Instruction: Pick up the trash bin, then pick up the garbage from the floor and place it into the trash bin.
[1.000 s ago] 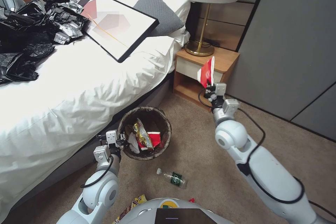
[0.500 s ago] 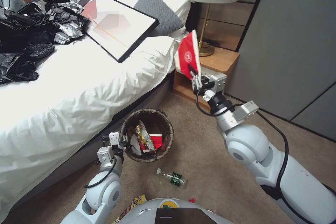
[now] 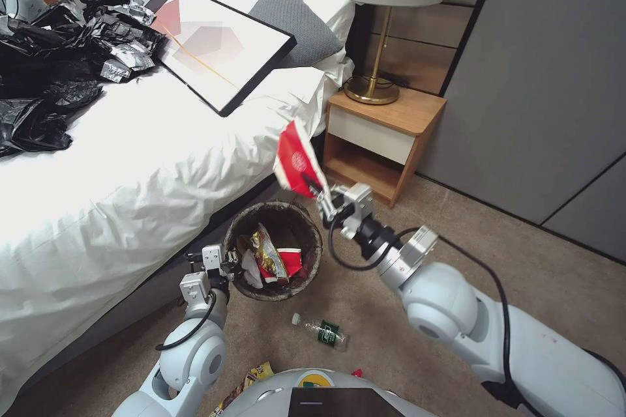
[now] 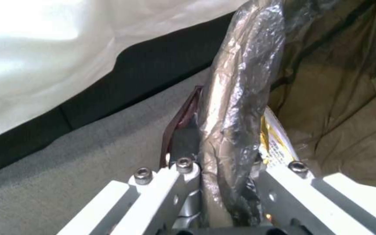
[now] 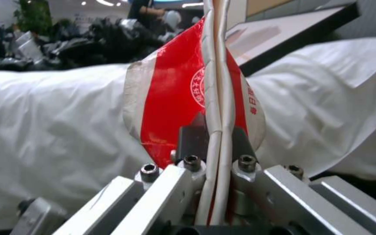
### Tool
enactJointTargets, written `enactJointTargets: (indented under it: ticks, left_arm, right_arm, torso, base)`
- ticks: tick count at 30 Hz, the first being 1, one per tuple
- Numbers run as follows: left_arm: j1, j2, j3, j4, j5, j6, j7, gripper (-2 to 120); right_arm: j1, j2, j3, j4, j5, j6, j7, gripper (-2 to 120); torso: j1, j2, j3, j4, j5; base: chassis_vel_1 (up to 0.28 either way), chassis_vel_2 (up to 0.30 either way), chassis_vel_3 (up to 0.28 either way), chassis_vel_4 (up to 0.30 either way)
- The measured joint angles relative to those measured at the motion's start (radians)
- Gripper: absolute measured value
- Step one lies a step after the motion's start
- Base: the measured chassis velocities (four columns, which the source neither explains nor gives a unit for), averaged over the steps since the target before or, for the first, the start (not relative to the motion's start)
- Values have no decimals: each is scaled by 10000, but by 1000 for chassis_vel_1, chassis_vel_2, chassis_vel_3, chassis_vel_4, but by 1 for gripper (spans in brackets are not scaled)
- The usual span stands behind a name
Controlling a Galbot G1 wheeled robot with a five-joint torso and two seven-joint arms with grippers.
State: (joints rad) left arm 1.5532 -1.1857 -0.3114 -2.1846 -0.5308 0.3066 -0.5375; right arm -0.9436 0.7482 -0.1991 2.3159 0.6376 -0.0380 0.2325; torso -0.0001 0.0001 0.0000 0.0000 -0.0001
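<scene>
You have the trash bin (image 3: 272, 249) as your landmark here, standing on the carpet just beside the bed (image 3: 130, 163). Start on its bed-facing side: your left gripper (image 3: 225, 265) is clamped on the bin's rim, its jaws pinching the dark bag liner (image 4: 236, 98) that wraps it, so the first part of the task looks done, though whether the bin is lifted off the floor you cannot tell. Inside the bin lie a gold snack wrapper (image 3: 267, 251), a white tissue wad (image 3: 250, 269) and a red-and-white cup (image 3: 287, 258), so several pieces seem already dealt with. Just above the bin's far rim, toward the nightstand (image 3: 381, 137), your right gripper (image 3: 321, 195) holds a flattened red-and-white paper cup (image 3: 295, 159) squeezed tight between its jaws; the right wrist view shows the cup's folded rim caught between the fingers (image 5: 196, 138). The cup is not yet over the middle of the opening, so I judge this piece to be in mid-delivery rather than placed. On the near side of the bin, toward your base, a green-labelled bottle (image 3: 321, 331) lies on the carpet close to it, and a yellow snack bag (image 3: 251, 381) and a tiny red scrap (image 3: 357, 373) peek out at the edge of your body. Those appear to be what is left.
</scene>
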Motion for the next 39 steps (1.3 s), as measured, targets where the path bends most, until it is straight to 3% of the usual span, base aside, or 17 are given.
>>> enactJointTargets:
  ticks: [12, 33, 39]
  left_arm:
    - [-65, 59, -156, -80, -95, -4, -3, 4]
    - [-164, 75, -222, -156, -238, -12, -26, 4]
    - [-171, 74, -238, -160, -257, -13, -31, 4]
  right_arm:
    - [762, 415, -2359, -1084, -314, -7, 139, 0]
    - [1777, 1140, -3676, -2680, -701, -253, 626, -1]
    - [2071, 1273, -3855, -2917, -744, -445, 964, 17]
  torso:
    - [0, -1, 1, 1, -1]
    - [0, -1, 1, 1, -1]
    - [0, -1, 0, 1, -1]
  base:
    - [0, 0, 0, 0]
    - [0, 0, 0, 0]
    - [0, 0, 0, 0]
